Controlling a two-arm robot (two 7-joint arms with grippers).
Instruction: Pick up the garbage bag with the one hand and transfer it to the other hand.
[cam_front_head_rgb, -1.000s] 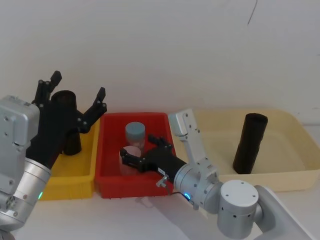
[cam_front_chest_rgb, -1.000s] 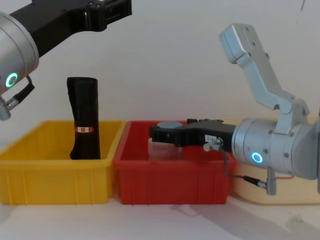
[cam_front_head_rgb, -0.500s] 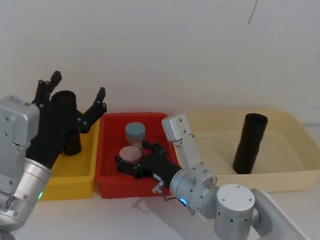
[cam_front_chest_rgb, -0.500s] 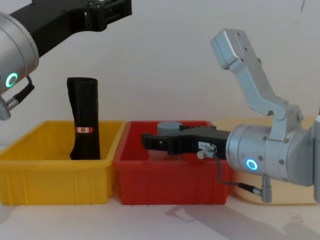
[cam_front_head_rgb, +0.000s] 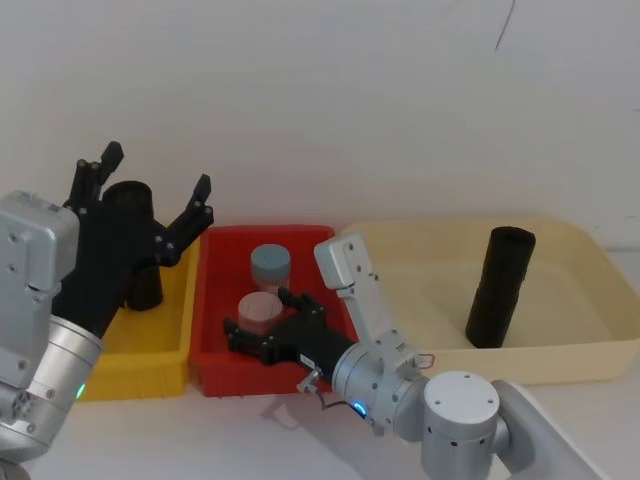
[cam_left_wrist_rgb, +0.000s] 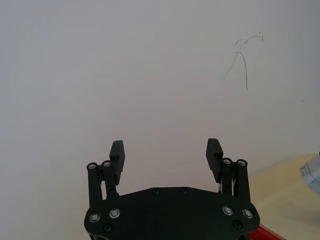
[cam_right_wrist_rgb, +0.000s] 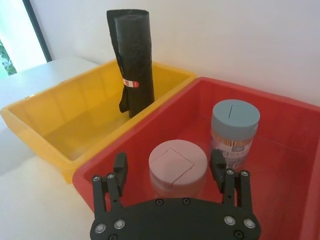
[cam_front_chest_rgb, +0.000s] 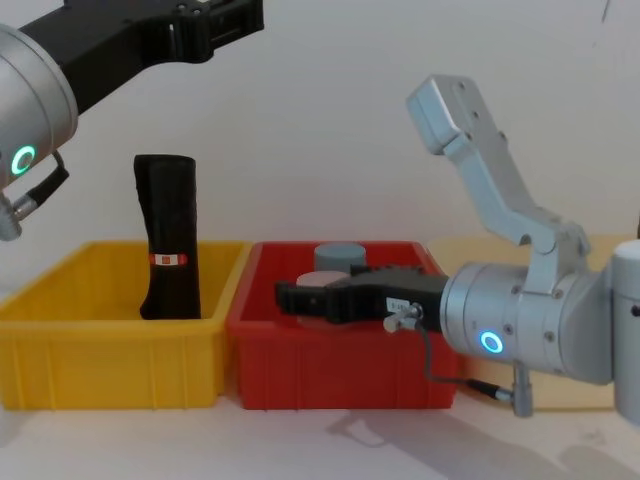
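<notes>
Right pincer (cam_front_head_rgb: 262, 328) over red bin (cam_front_head_rgb: 208, 365); garbage bag (cam_front_head_rgb: 499, 286) well apart.

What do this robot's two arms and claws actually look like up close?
Both arms are bulky silver-grey cylinders with glowing ring lights and thin cables with silver plugs. Each ends in a flat black claw: the left gripper and right gripper have two black fingers studded with small silver screws. The right's body carries a small white label.
</notes>
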